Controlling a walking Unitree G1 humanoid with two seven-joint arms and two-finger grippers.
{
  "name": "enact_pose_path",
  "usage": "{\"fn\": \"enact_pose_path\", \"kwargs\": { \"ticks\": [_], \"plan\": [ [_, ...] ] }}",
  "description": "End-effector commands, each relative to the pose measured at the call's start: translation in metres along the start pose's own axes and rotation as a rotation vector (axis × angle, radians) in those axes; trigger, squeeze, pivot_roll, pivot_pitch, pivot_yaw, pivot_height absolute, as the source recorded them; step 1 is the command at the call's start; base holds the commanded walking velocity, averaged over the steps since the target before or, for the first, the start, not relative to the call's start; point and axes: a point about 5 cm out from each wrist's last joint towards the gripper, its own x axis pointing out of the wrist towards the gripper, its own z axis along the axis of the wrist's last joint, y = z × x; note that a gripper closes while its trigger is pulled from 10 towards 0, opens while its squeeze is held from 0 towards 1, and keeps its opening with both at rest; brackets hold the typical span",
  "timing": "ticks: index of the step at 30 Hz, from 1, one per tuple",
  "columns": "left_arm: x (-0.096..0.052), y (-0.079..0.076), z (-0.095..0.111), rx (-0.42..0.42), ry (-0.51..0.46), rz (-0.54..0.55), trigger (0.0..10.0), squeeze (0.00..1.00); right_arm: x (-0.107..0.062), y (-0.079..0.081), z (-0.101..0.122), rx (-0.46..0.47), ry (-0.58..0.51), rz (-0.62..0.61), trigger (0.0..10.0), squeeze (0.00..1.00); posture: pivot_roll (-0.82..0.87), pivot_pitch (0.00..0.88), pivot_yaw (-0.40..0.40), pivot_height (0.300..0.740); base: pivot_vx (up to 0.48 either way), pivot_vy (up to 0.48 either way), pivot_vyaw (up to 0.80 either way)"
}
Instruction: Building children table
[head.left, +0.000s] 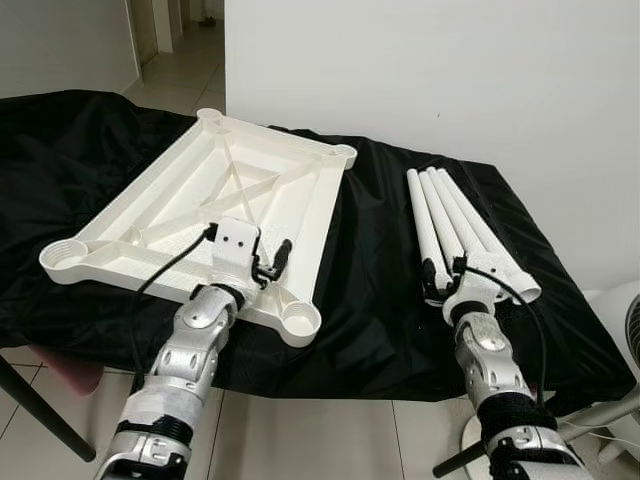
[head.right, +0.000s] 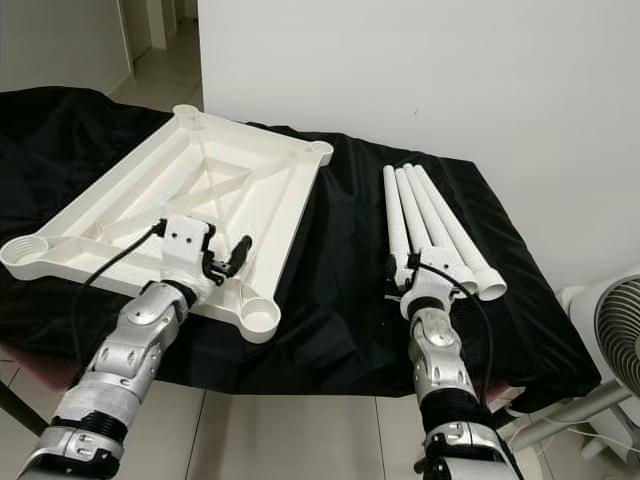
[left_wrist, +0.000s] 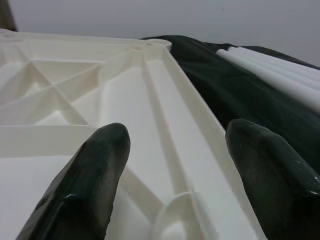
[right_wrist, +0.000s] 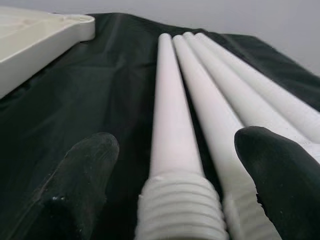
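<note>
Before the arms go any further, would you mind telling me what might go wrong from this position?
1. The right gripper is open around the threaded end of one leg, which lies touching its neighbours; closing may pinch two or roll the rest across the black cloth.
2. The upside-down tabletop has a corner socket near the cloth's front edge; a push from the open left gripper could slide it off.
</note>
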Motion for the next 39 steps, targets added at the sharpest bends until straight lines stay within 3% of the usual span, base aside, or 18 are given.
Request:
{"fn": "enact_pose_path", "kwargs": {
  "ticks": [1,8,14,28,32,33,39],
  "plan": [
    [0.001,-0.014,-0.003,-0.007,0.020,-0.113,10.0,0.00,0.000,-0.006,-0.009,0.021,0.064,-0.004,10.0,0.00,0.12,0.013,-0.137,0.740,0.000,0.000,0.00],
    [0.002,-0.017,-0.003,-0.024,0.023,-0.111,10.0,0.00,0.006,-0.002,-0.015,0.075,0.120,0.039,10.0,0.00,0.12,0.013,-0.132,0.740,0.000,0.000,0.00],
    [0.000,-0.013,0.002,-0.022,0.017,-0.095,10.0,0.00,0.015,-0.007,-0.010,0.065,0.162,0.024,10.0,0.00,0.13,0.045,-0.120,0.740,0.000,0.000,0.00],
    [-0.003,-0.013,0.006,-0.018,0.010,-0.084,10.0,0.00,0.016,-0.008,-0.020,0.011,0.241,0.046,10.0,0.00,0.15,0.054,-0.127,0.740,0.000,0.000,0.00],
    [-0.003,-0.010,0.007,-0.009,0.008,-0.069,10.0,0.00,0.016,-0.008,-0.021,0.041,0.247,0.048,10.0,0.00,0.15,0.052,-0.130,0.740,0.000,0.000,0.00],
    [-0.003,-0.009,0.007,-0.005,0.008,-0.066,10.0,0.00,0.016,-0.009,-0.021,0.045,0.248,0.045,0.0,0.00,0.15,0.048,-0.133,0.740,0.000,0.000,0.00],
    [-0.004,-0.008,0.007,-0.015,0.017,-0.073,10.0,0.00,0.015,-0.009,-0.024,0.082,0.265,0.061,0.0,0.00,0.16,0.044,-0.136,0.740,0.000,0.000,0.00]
  ]
}}
